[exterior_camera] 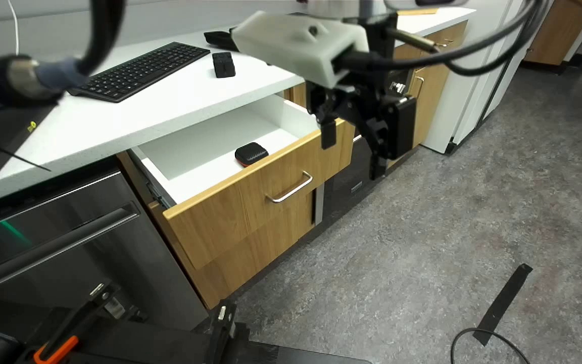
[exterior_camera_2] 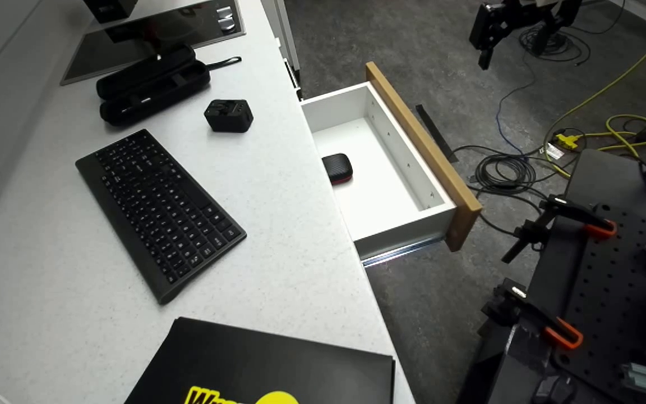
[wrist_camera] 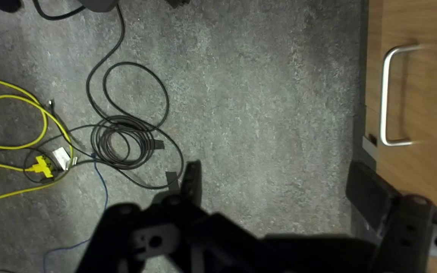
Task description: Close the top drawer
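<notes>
The top drawer [exterior_camera: 220, 217] is pulled well out from under the white counter in both exterior views. It has a wood front, a silver bar handle [exterior_camera: 291, 188] and a white interior. A small black case [exterior_camera: 251, 153] lies inside it, also seen in an exterior view [exterior_camera_2: 338, 168]. The drawer's front edge [exterior_camera_2: 424, 151] faces the floor side. My gripper [exterior_camera: 352, 152] is open and empty, in the air out in front of the drawer's far end, apart from it. In the wrist view the gripper [wrist_camera: 274, 170] has its fingers wide apart over floor, with the drawer front [wrist_camera: 431, 98] at the right.
The counter [exterior_camera_2: 278, 269] bears a keyboard [exterior_camera_2: 160, 213], a black adapter [exterior_camera_2: 229, 115], an open black case [exterior_camera_2: 155, 84] and a black box [exterior_camera_2: 278, 359]. A steel appliance [exterior_camera: 84, 242] stands beside the drawer. Clamps [exterior_camera_2: 564, 331] hold the black base. Coiled cables [wrist_camera: 123, 142] lie on the floor.
</notes>
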### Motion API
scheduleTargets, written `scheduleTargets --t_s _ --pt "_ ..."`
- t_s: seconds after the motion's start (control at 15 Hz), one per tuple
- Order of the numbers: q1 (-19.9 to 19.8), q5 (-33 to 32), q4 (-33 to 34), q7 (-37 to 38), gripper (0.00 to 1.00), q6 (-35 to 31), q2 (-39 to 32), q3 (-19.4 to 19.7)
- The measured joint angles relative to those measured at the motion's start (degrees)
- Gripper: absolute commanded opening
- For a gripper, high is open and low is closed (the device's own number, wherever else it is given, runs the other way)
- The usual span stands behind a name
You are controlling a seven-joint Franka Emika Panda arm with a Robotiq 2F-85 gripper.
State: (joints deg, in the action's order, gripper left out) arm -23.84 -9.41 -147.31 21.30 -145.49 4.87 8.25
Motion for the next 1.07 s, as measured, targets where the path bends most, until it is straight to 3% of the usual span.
scheduleTargets --t_s 0.33,0.67,1.07 --pt "2.5 0.8 9.7 6.3 1.0 -5.5 -17.3 4.0" --pt "6.3 8.8 21.0 6.5 1.0 -5.0 -33.2 5.1" --pt "8.2 9.4 21.7 6.2 1.0 -5.1 -34.6 6.7"
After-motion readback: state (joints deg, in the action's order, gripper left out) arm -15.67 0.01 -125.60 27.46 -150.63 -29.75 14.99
